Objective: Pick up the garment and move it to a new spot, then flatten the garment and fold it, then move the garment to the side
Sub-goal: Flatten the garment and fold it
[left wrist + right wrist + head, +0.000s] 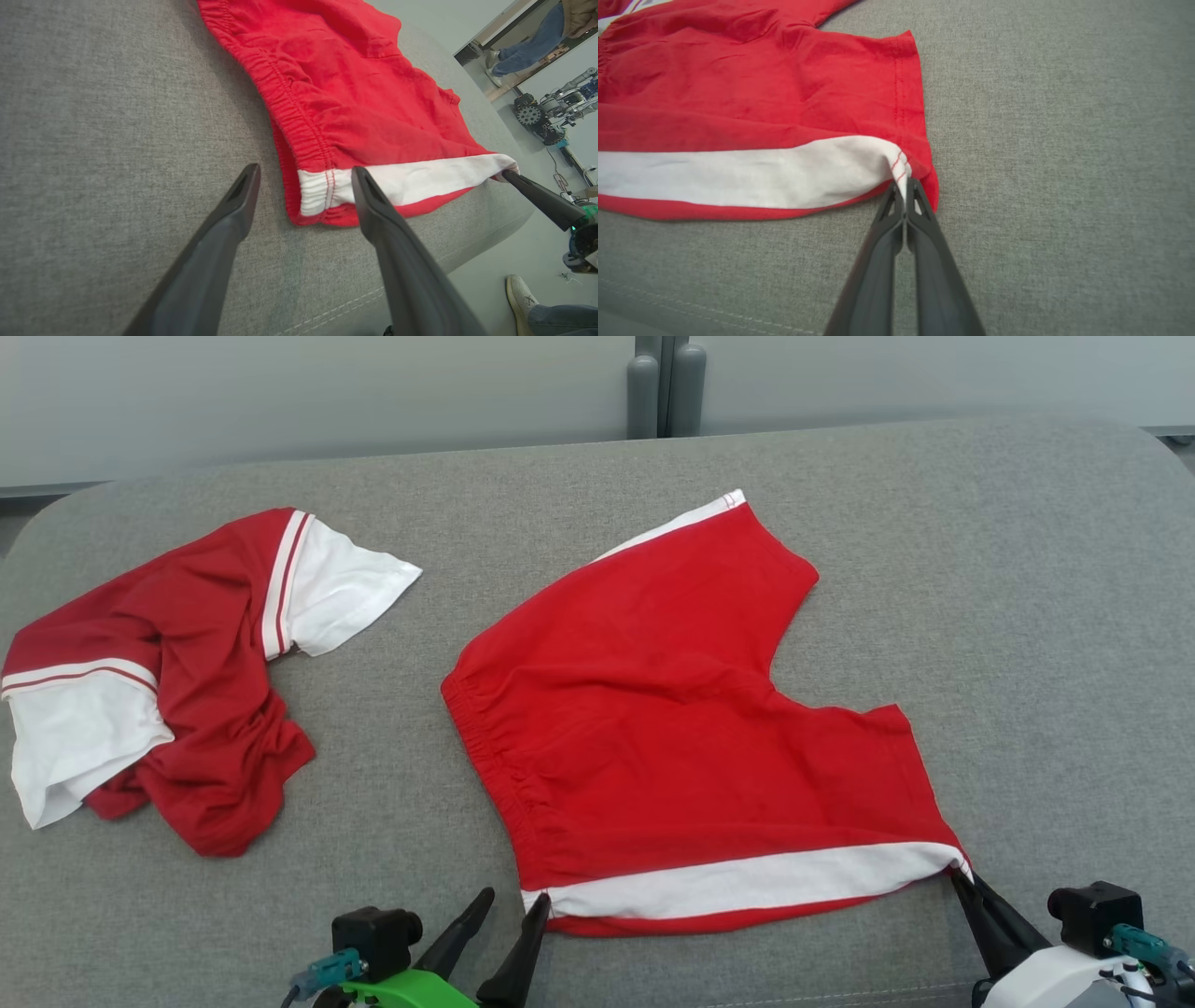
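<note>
In the middle of the grey cushion (1027, 616), the red shorts (672, 709) lie spread nearly flat. The waistband (490, 747) is toward your left and the two legs splay toward the far and right sides. A white stripe (747, 882) runs along the near edge from waistband to leg hem, and that edge is the one you are working.

Your right gripper (904, 184) is pinched tight on the near right corner, just where the stripe meets the hem. The cloth there is drawn into a small peak between the fingers, so the hold looks real rather than a graze. Your left gripper (306, 170) stands wide with nothing in it. Its fingers straddle the near left corner, one beside it over bare cushion, the other over the stripe.

My reading is that you are taking both ends of one edge so the shorts can be pulled or lifted evenly, either to smooth them or to carry that edge over in a fold. One corner alone would drag the cloth askew.

The fabric looks thin and soft, with shallow wrinkles across the seat and puckering along the elastic. Well apart to your left, a second red-and-white garment (187, 663) sits crumpled.
</note>
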Robot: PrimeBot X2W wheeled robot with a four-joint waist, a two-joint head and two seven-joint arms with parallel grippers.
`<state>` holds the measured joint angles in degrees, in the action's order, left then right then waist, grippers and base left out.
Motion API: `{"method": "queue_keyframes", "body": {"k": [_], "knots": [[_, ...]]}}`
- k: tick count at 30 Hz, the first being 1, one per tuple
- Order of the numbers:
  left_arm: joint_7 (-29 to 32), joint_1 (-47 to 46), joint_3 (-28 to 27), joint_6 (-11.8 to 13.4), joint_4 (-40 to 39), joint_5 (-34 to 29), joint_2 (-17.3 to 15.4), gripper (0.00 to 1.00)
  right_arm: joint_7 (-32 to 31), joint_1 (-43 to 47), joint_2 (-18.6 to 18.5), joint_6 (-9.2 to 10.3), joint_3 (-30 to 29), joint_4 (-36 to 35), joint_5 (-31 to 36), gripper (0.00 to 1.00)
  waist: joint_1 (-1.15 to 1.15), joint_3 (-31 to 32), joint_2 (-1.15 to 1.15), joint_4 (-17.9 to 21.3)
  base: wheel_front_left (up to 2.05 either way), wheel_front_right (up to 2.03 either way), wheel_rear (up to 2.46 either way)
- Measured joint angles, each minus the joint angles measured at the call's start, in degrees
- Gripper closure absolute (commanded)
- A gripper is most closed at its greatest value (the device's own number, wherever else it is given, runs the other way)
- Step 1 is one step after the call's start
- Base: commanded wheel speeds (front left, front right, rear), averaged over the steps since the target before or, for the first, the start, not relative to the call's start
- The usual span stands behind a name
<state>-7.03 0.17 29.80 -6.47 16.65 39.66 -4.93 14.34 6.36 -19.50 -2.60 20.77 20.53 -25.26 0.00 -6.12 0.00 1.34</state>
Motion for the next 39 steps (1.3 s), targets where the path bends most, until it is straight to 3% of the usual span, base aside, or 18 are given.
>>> {"method": "queue_keyframes", "body": {"k": [16, 18, 20, 22, 24, 26, 28, 29, 39], "knots": [[1.4, -0.1, 1.0, -0.1, 2.9, 5.9, 0.6, 0.0, 0.0, -1.3, 0.3, -1.42, 0.0, 1.3, 0.0, 1.0, 0.0, 0.2, 0.0, 0.4, 0.0, 0.0, 0.0], [1.4, -0.3, 1.2, -0.1, 3.2, 5.9, 0.6, 0.13, 0.0, -1.3, 0.3, -1.43, 0.0, 1.5, 0.0, 1.0, 0.0, 0.1, 0.0, 0.6, 0.0, 0.0, 0.0], [1.4, -0.3, 1.5, -0.1, 3.3, 5.9, 0.7, 0.36, 0.0, -1.4, 0.3, -1.44, 0.0, 1.5, 0.0, 1.0, 0.0, 0.1, 0.0, 0.7, 0.0, 0.0, 0.0], [1.3, -0.5, 1.8, -0.1, 3.3, 5.9, 0.8, 0.4, 0.0, -1.5, 0.3, -1.57, 0.0, 1.6, 0.0, 1.0, 0.0, 0.0, 0.0, 0.9, 0.0, 0.0, 0.0], [0.8, -0.8, 1.9, -0.2, 3.2, 5.9, 0.9, 0.56, 0.0, -1.5, 0.3, -1.61, 0.0, 1.6, 0.0, 1.0, 0.0, -0.3, 0.0, 1.0, 0.0, 0.0, 0.0], [0.7, -1.6, 2.2, -0.2, 3.1, 5.9, 1.0, 0.65, 0.0, -1.8, 0.3, -1.67, -0.1, 1.6, 0.0, 1.0, 0.0, -0.6, 0.0, 1.1, 0.0, 0.0, 0.0], [0.3, -2.5, 2.4, -0.6, 2.8, 5.9, 1.0, 0.93, 0.0, -2.4, 0.3, -1.93, -0.1, 1.6, 0.0, 1.0, 0.0, -1.0, 0.0, 1.1, 0.0, 0.0, 0.0], [0.4, -2.9, 2.8, -0.6, 2.7, 5.9, 1.1, 1.0, 0.0, -2.5, 0.3, -1.94, -0.2, 1.6, 0.0, 1.0, 0.0, -1.2, 0.0, 1.1, 0.0, 0.0, 0.0], [3.1, -3.3, 4.9, -0.6, -0.8, 10.1, 0.6, 1.0, 0.0, -2.6, -0.9, -2.92, -1.7, -0.8, -0.6, 1.0, 0.0, -2.8, 0.0, 1.2, 0.0, 0.0, 0.0]]}}
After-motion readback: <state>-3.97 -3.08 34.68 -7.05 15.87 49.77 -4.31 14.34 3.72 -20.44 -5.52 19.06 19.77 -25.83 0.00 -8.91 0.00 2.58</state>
